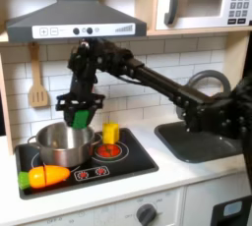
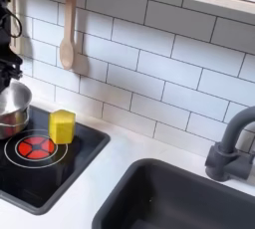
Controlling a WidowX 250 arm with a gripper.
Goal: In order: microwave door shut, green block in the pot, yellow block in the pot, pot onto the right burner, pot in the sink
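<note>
Green block (image 1: 79, 118) held over pot (image 1: 61, 143); release risk noted.
Fingers (image 1: 65, 105) are seen closed on the green block, which sits between them at their lower tips, directly above the pot's open mouth; if released off-centre, the block could be bounced off the rim onto the stovetop (image 1: 128, 161); the pot could be nudged by the low arm; the yellow block (image 1: 111, 133) is found upright just beside the pot on the first exterior view's right, by the red burner (image 2: 36, 147); microwave door (image 1: 197, 2) is judged shut; sink (image 2: 189, 198) is kept well apart.
</note>
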